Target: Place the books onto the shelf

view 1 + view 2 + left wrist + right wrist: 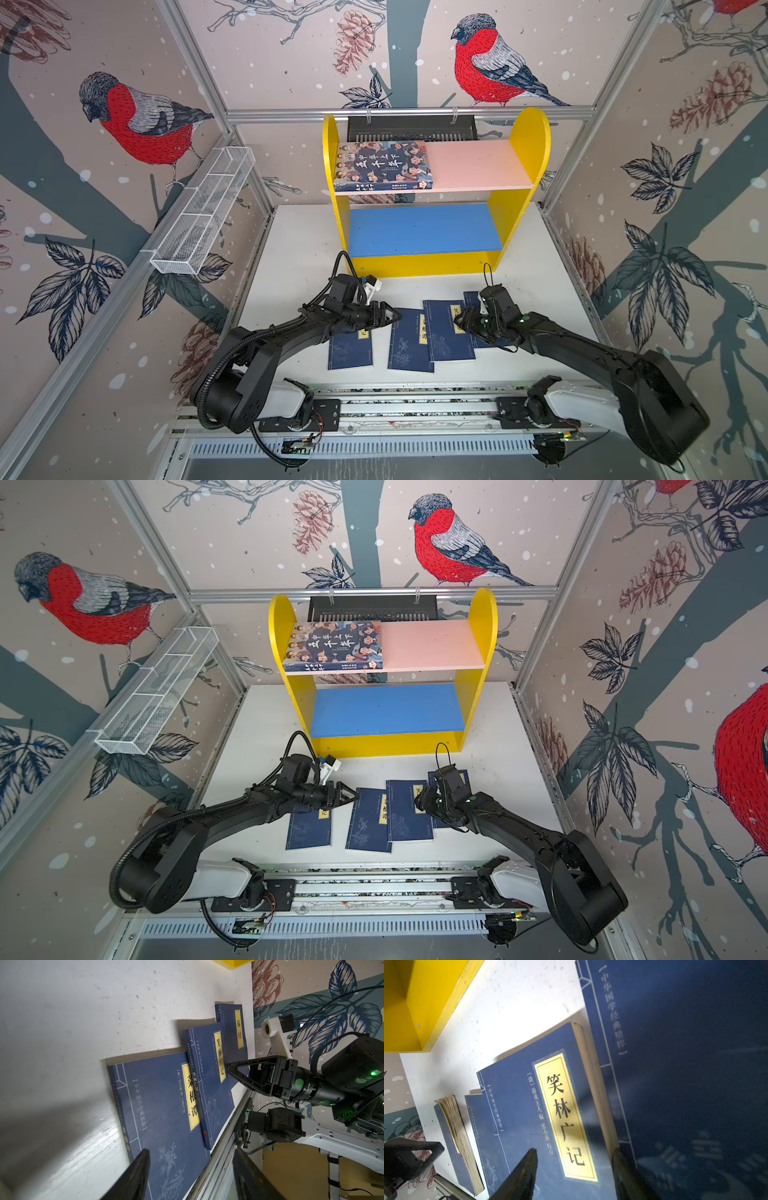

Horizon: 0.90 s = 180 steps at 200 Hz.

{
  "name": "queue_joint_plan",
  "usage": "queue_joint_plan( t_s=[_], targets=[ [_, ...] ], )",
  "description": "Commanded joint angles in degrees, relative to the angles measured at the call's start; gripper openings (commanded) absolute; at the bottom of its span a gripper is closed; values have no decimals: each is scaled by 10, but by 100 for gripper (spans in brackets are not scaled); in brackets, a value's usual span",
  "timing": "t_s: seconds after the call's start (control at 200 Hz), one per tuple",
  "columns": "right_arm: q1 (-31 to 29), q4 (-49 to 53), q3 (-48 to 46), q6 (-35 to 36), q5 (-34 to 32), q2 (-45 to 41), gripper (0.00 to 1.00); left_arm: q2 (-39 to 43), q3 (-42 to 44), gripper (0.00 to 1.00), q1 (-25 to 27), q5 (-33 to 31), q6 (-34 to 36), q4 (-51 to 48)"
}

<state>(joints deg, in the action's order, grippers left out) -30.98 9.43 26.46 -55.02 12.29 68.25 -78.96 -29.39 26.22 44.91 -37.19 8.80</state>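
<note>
The four navy books lay flat on the counter in a row in front of the shelf. The row ran parallel to its front edge, and each book's long axis pointed toward the shelf. The large book already rested on the pink upper board, while the blue lower board was bare. The right end effector hung low over the 笑林广记 book, reaching along the row and so across that book's long axis. Its jaws were apart and empty, and in the right wrist view they straddled the yellow label and the page edge. That book overlapped the edge of the neighbour beyond its spine. The left end effector faced it from the row's other end, above the gap between two books, also spread and holding nothing. The right arm looked the nearer to this book, which would probably have to be lifted by its free page edge and carried toward the shelf.
</note>
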Motion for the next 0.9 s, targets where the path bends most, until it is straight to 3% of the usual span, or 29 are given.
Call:
queue_joint_plan(
  t_s=[0.0,0.605,0.896],
  targets=[
    [-7,9,18,25,7,11,60,-14,-3,64,6,9,-10,33],
    [-80,-31,141,72,27,182,59,-106,-31,64,37,28,-11,41],
    [-94,-53,140,62,36,204,58,-136,-49,64,38,34,-14,39]
  ],
)
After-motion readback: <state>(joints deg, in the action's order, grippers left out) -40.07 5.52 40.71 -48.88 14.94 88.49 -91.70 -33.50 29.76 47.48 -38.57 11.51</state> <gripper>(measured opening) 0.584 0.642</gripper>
